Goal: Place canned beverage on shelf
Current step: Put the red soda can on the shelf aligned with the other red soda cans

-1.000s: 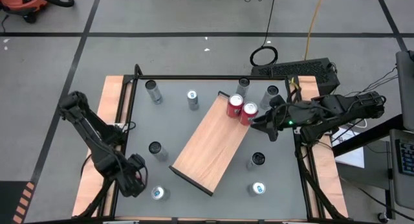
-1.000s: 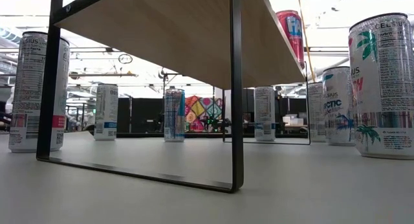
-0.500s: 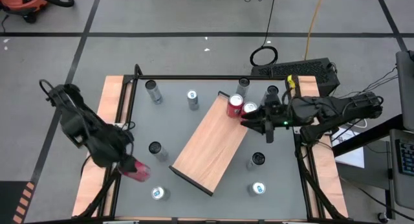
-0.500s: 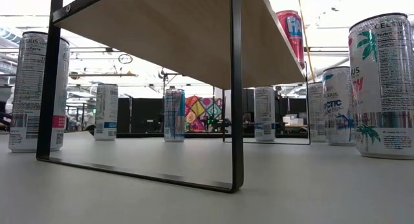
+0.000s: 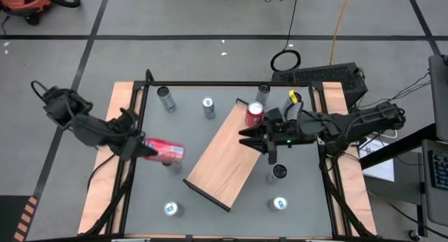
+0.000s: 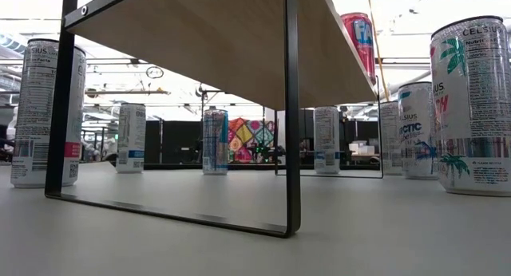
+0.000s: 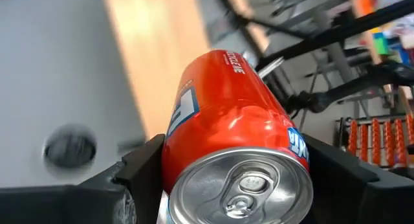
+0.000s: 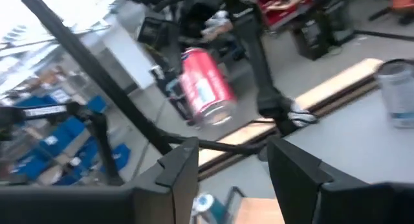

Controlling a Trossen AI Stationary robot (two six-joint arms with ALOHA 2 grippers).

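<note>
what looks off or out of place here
The shelf sits skewed across the table, not square with its edges. The left gripper holds a red can sideways in the air; every other can stands upright. Nothing is spilled.

The left gripper (image 5: 143, 149) now carries a red can (image 5: 164, 151) in over the table; the right gripper (image 5: 260, 139) moves across the shelf (image 5: 224, 165), two cans standing there.

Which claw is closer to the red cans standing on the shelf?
Right. The right claw hovers just beside the cans; the left claw, holding another red can, is across the table.
</note>
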